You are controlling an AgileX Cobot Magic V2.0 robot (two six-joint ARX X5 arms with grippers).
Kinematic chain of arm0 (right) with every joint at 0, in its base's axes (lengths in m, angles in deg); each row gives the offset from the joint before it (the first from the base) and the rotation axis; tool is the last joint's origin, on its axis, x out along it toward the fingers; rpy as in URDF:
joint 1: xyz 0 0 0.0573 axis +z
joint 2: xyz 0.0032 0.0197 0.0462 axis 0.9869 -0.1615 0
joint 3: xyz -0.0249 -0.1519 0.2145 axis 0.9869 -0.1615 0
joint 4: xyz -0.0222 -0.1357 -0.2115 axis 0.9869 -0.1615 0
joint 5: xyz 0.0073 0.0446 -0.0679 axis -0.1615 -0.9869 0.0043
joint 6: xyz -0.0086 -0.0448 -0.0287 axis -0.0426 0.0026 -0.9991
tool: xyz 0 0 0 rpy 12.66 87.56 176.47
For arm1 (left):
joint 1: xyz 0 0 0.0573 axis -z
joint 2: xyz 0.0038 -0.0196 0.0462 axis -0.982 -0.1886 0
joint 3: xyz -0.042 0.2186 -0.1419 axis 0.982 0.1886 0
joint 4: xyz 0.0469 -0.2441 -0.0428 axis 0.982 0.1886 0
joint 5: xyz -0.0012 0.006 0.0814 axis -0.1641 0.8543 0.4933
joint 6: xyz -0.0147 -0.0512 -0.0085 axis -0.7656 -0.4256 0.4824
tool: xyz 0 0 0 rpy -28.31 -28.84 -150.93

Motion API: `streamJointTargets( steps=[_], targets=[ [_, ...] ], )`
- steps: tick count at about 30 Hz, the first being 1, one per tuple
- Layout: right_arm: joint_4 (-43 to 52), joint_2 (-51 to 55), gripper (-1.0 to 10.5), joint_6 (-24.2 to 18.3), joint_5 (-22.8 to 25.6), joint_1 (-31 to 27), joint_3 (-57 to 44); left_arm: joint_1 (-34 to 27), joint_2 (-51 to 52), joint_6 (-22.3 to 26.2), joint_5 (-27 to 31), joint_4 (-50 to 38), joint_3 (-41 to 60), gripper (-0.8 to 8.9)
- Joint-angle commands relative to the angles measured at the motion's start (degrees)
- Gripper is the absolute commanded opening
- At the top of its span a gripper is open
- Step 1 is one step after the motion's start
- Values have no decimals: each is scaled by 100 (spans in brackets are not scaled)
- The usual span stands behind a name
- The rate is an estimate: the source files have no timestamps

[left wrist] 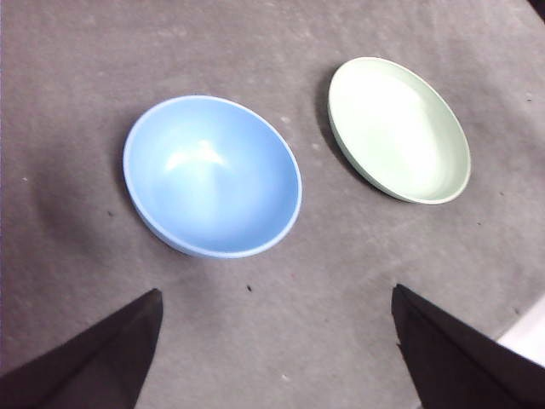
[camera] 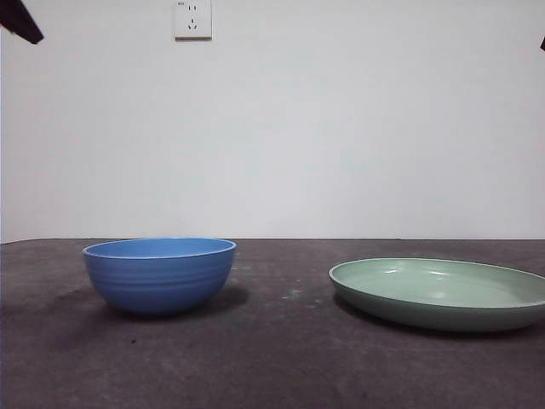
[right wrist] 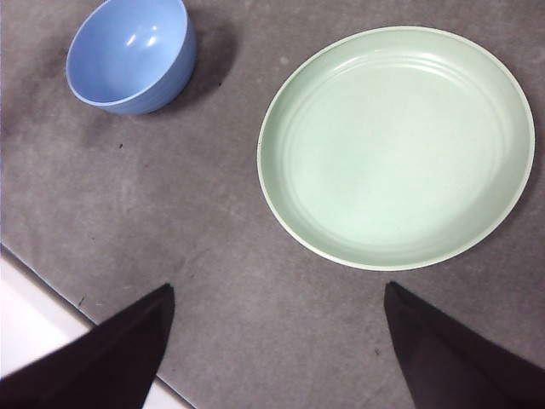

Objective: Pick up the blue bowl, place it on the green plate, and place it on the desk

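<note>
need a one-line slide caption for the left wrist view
Left end effector, open, hovers above the desk, with the empty blue bowl and empty green plate sitting apart.

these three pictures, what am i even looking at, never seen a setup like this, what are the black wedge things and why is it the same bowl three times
It is one moment seen by three cameras on a two-armed robot at a desk. The front view looks level across the desk from low down. The other two cameras sit on the arms' wrists and look down at it.

The black wedges at the bottom of each wrist picture are the two jaws of that arm's end effector: the left end effector and the right end effector. Both stand open and hold nothing, up above the desk.

On the desk are just two things, apart from each other: the blue bowl, upright and empty, and the green plate, also empty. The left arm's camera is over the bowl, the right arm's over the plate.

On the wall behind is a white socket.
</note>
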Motion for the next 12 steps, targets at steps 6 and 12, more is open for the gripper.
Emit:
streamJointTargets(
  steps=[6, 12],
  targets=[
    [52, -24, 395, 33, -13, 20, 105, 448, -1141, -20, 682, -68, -957, 423],
    [52, -24, 395, 44, -15, 20, 105, 817, -2291, -4, 1484, -79, -1574, 402]
  ],
)
